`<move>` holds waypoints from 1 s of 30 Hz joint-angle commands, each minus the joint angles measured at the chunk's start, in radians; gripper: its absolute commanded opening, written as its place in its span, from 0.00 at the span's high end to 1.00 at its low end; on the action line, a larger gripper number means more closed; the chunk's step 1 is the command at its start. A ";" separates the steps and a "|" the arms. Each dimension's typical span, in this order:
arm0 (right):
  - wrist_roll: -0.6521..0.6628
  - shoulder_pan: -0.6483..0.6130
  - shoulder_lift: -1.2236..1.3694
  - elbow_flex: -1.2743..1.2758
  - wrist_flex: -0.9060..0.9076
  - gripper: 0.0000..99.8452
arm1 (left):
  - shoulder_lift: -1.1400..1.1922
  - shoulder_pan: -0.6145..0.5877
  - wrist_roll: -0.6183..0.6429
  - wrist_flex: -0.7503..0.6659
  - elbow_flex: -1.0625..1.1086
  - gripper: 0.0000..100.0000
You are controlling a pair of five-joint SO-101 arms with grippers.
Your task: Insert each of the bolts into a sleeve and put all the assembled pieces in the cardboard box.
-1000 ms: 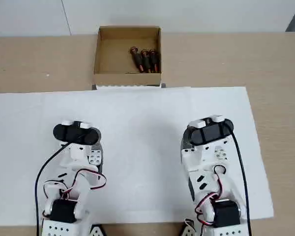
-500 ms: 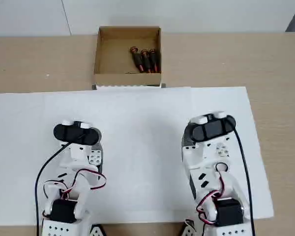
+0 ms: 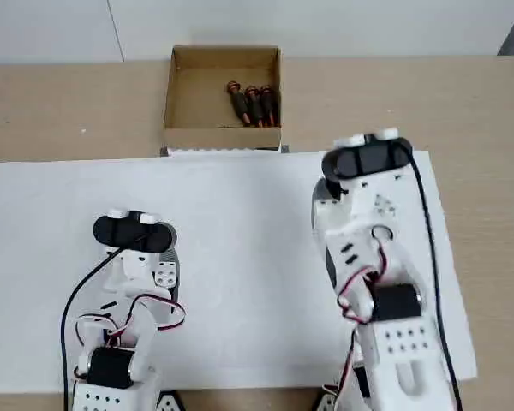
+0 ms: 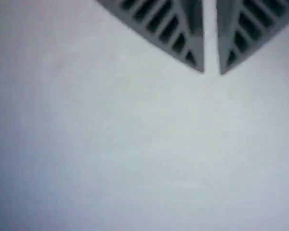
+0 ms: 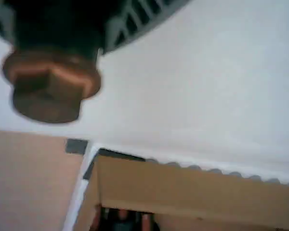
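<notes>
1. Cardboard box (image 3: 197,98) sits near the tabletop's (image 3: 68,103) far edge, with three assembled pieces (image 3: 253,104) lying side by side against its right wall.
2. Your right gripper (image 5: 62,24) hangs over the far edge of the white sheet (image 3: 240,223). Its jaws are clamped on a bolt (image 5: 50,89) whose copper hex head sticks out. The dark part behind the head looks like a sleeve, though it is blurred.
3. The box lies just ahead and left of those jaws, so this arm is nearer.
4. Your left gripper (image 4: 211,67) hangs over the sheet's left half, well back, jaws nearly together and holding nothing.

No readable text, label or number anywhere.
</notes>
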 commanded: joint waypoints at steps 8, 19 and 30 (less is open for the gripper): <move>-0.011 -0.001 0.174 -0.212 -0.068 1.00 | -0.009 -0.006 -0.005 0.005 -0.005 0.99; -0.009 -0.004 0.318 -0.410 -0.070 1.00 | -0.009 -0.006 -0.005 0.005 -0.005 0.99; -0.005 -0.102 0.651 -0.686 -0.070 1.00 | -0.009 -0.006 -0.005 0.005 -0.005 0.99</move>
